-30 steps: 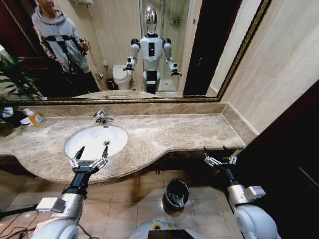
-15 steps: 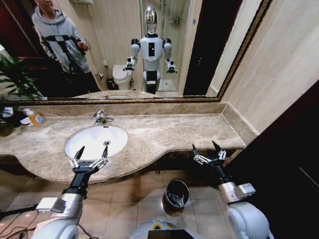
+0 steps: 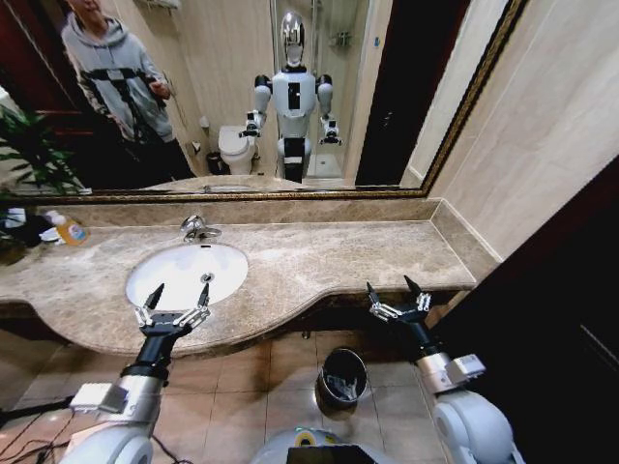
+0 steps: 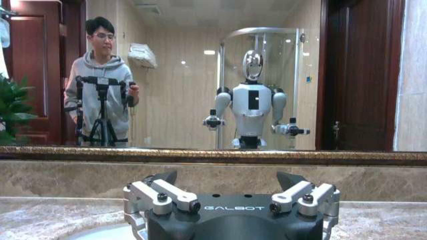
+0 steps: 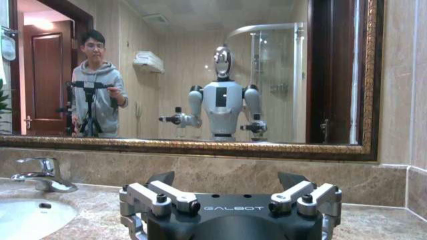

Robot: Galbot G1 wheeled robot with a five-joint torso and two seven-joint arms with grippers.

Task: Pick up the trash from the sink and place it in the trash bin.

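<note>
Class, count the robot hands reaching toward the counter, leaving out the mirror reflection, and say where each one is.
2. The left hand hovers open at the sink's front rim; the right hand is open at the counter's front edge, above the trash bin.

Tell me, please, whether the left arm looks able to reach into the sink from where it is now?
Probably yes. The left gripper hangs open at the near rim of the sink, with nothing between it and the basin. The faucet stands at the far side, out of the way.
</note>
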